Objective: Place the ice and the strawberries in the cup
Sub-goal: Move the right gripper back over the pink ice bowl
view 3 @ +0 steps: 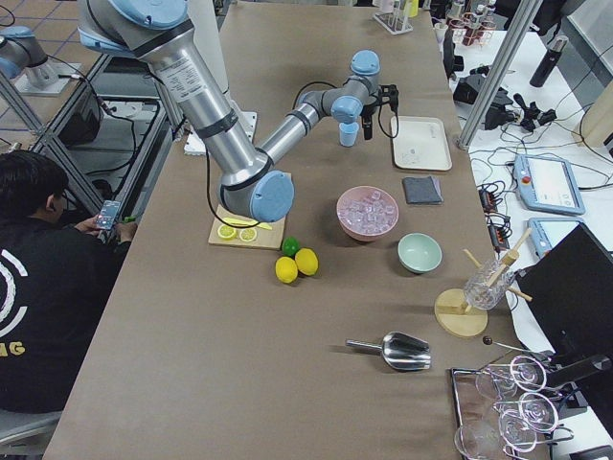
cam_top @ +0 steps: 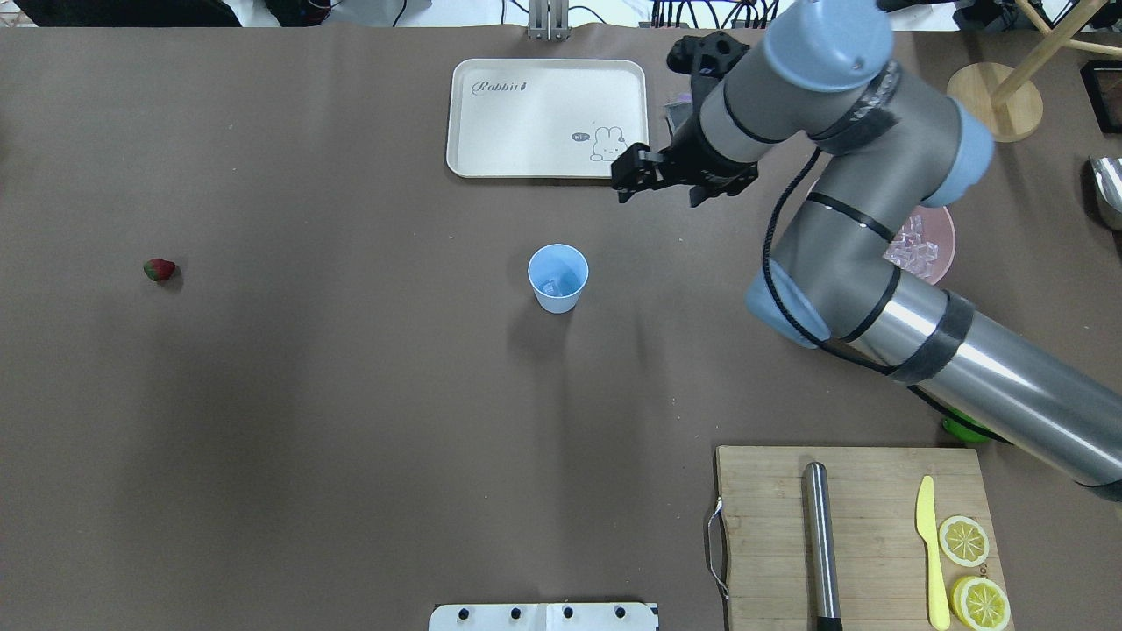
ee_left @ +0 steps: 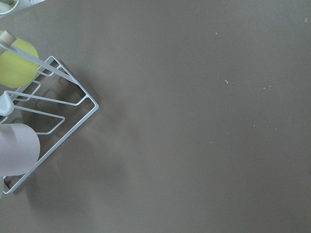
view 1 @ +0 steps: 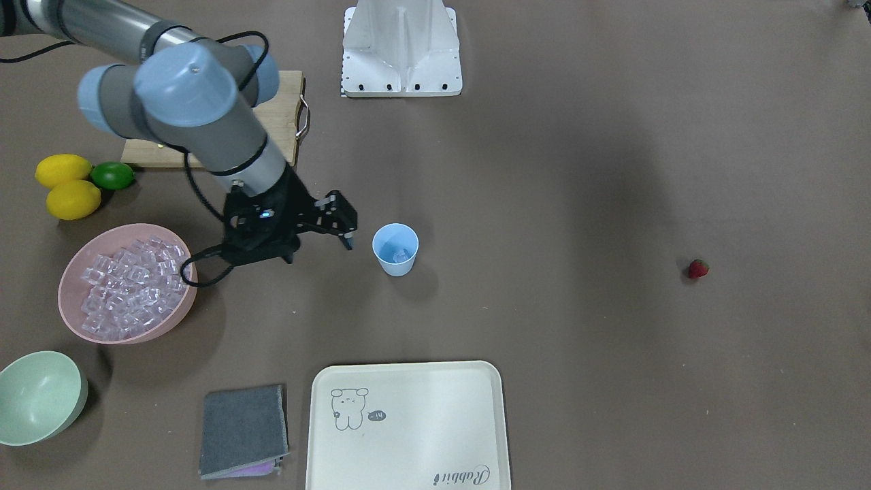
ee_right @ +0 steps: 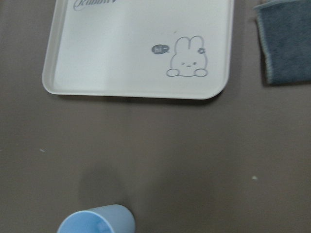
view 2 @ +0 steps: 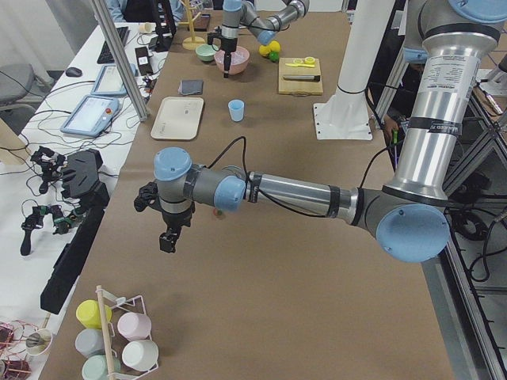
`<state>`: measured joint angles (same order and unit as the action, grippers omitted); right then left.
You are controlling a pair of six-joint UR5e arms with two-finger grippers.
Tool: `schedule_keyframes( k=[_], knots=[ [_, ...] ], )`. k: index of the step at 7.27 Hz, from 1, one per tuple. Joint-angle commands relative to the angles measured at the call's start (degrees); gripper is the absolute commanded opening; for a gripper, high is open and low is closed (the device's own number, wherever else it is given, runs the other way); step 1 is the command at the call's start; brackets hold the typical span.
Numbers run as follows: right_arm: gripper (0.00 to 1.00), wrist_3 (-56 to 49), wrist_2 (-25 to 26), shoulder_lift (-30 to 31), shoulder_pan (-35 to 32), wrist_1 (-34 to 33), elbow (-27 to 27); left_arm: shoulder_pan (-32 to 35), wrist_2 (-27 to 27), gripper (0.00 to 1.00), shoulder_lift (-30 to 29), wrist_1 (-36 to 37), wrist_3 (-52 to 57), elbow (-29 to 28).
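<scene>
The small light-blue tapered plastic cup [cam_top: 558, 278] is stood upright near the middle of the brown desk [cam_top: 351, 394], mouth up and narrow base down. One clear ice cube [cam_top: 554, 287] is seen at its bottom in the overhead and front-facing views. In the right wrist view only the cup's rim and part of its side are caught at the lower edge, and the inside cannot be read.

The small red strawberry [cam_top: 159, 269] is laid on its side well apart from the cup, on the robot's left half of the desk. Its long axis seems to run across the desk, but which end bears the green cap is too small to settle.

The right end effector [cam_top: 659, 198] is held above the desk on the robot's right of the cup, apart from it, its jaws appearing parted with nothing between them. The wide pink bowl [view 1: 170, 320], heaped with more ice cubes [view 1: 129, 279], is shown whole from the front but is mostly hidden by the right arm from overhead.

The left end effector [view 2: 168, 237] is shown only from the side, so whether it is parted or closed cannot be told. Its wrist camera gives bare desk and a white wire rack [ee_left: 91, 101] cut off at the frame edge.
</scene>
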<state>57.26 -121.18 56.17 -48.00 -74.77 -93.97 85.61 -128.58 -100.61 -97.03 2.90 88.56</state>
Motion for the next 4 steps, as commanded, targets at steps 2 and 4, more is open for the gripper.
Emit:
schedule_keyframes(
  k=[2,4],
  knots=[
    [0.99,-19.84,-0.74,7.10,-8.41,-18.57,-7.16,0.09,0.00,0.98,-0.64,0.00,0.00,0.12],
    [0.99,-29.37,-0.64,17.34,-10.09,-19.54,-11.31,0.00,0.00,0.98,-0.90,0.00,-0.09,0.12]
  ],
)
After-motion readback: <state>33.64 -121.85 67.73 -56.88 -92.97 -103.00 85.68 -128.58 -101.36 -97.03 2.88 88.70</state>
